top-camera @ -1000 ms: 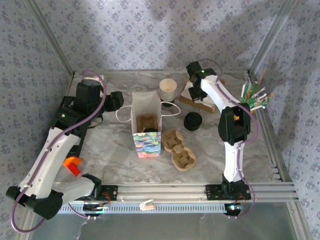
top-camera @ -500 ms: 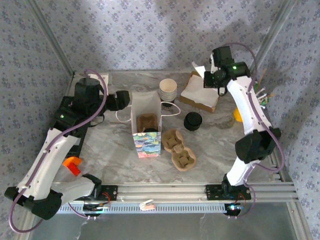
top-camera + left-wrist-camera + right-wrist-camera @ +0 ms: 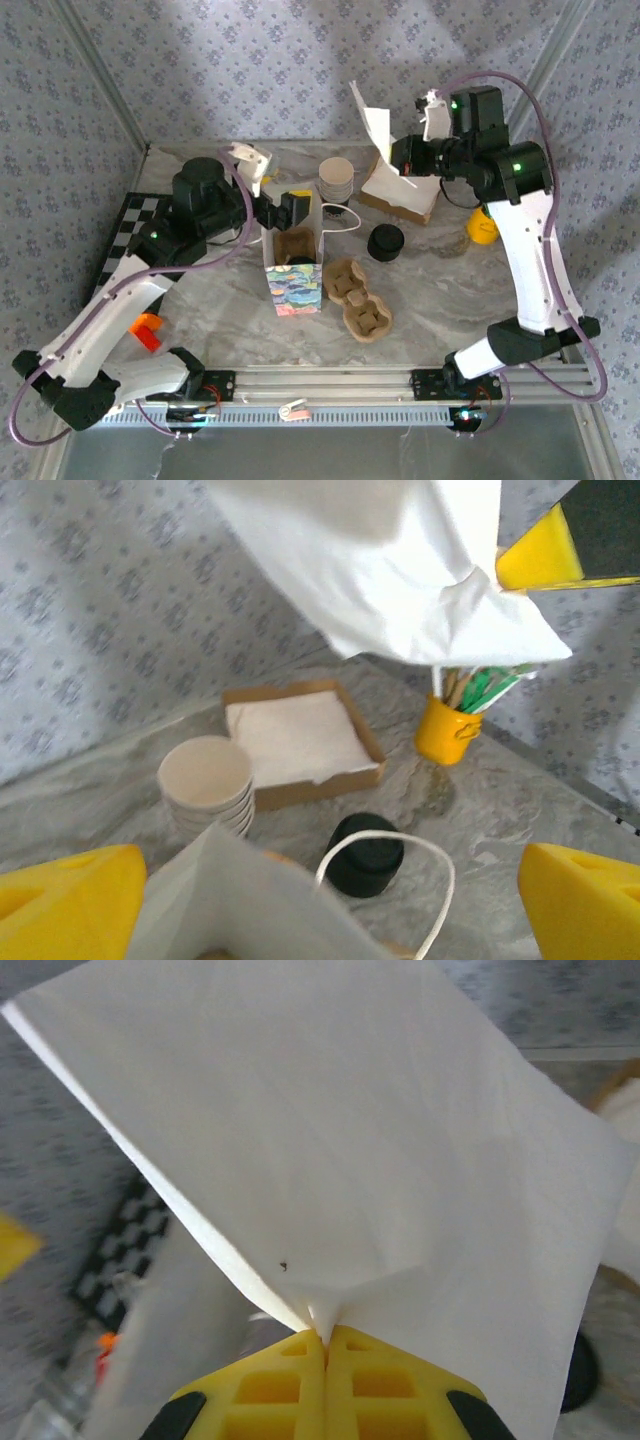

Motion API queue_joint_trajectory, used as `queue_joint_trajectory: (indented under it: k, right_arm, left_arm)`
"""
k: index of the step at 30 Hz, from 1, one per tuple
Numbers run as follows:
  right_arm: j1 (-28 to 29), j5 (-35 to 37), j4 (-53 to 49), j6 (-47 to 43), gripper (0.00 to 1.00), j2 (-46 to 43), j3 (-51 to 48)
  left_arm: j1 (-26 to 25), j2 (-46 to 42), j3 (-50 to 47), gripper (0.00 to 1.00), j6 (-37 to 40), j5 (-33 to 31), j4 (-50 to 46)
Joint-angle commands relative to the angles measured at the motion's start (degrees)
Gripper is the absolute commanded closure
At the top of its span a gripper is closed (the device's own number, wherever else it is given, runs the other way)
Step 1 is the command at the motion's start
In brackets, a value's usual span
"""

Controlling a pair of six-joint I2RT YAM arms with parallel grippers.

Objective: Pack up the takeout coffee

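Leftmost, your left pincer stood spread wide at the rear rim of the white paper bag. The bag stood upright mid-counter with a brown cup carrier inside. More carriers lay just right of it. Behind sat stacked paper cups, a black lid and the napkin box. Your right pincer, pressed together, pinched a white napkin raised above that box.

We see a grey marbled counter carrying a white paper bag with a painted front, stacked paper cups, a brown cardboard tray of white napkins, a round black lid, a yellow pot and two moulded pulp cup carriers.
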Motion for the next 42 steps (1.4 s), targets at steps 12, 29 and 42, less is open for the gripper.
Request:
queue_joint_trajectory:
  k: [12, 29, 42]
  right_arm:
    - [9.17, -19.64, 7.04, 11.11, 1.00, -2.16, 2.58]
    - [14.07, -24.04, 16.76, 18.93, 1.00, 0.82, 0.06]
    - [13.81, -26.81, 23.97, 24.27, 1.00, 0.27, -4.51]
  left_arm:
    - [-3.31, 1.33, -8.00, 0.00, 13.64, 10.12, 24.80]
    - [-3.77, -0.80, -15.22, 0.00, 8.56, -1.76, 43.65]
    - [-3.73, 3.63, -12.44, 0.32, 9.70, -2.22, 48.45]
